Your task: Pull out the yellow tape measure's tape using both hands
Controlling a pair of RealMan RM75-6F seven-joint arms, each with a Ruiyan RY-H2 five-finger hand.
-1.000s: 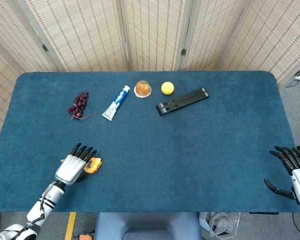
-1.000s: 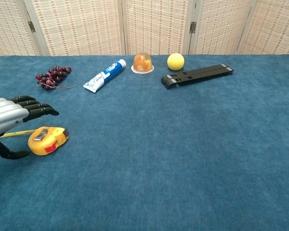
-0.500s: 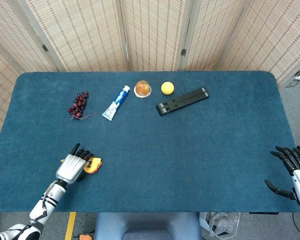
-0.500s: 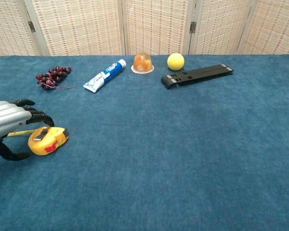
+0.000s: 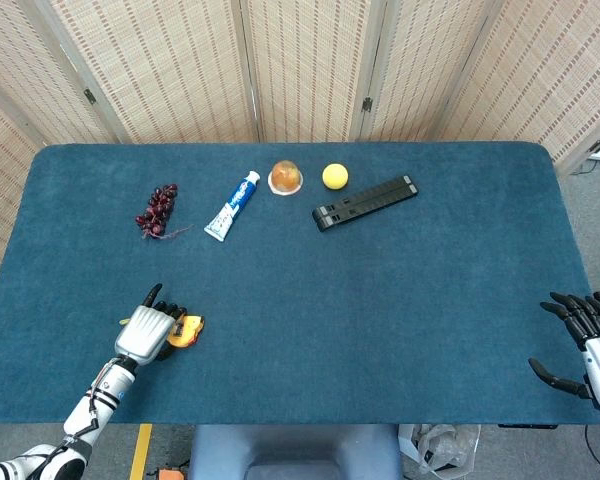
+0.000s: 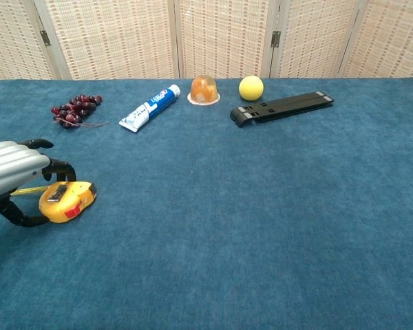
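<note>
Since one second ago your left hand [image 6: 14, 180] has curled its fingers down: before they reached flat above the yellow tape measure [image 6: 67, 201], now they bend around its far side, and the thumb curves along the near side of its body. The hand cups the case from the left, but you cannot tell from the pictures if the fingers really press it. In the head view the same left hand [image 5: 148, 330] covers the left part of the yellow tape measure [image 5: 186, 329], which lies on the dark blue felt table [image 5: 380, 300] near the front left corner. A short piece of yellow tape shows under the hand in the chest view.

Your right hand [image 5: 592, 352] is held up above the front right edge of the table, fingers apart and holding nothing, well apart from the tape measure.

At the far side lie a bunch of dark red grapes [image 6: 74, 110], a blue and white toothpaste tube [image 6: 150, 107] and a black folding stand [image 6: 282, 107].
</note>
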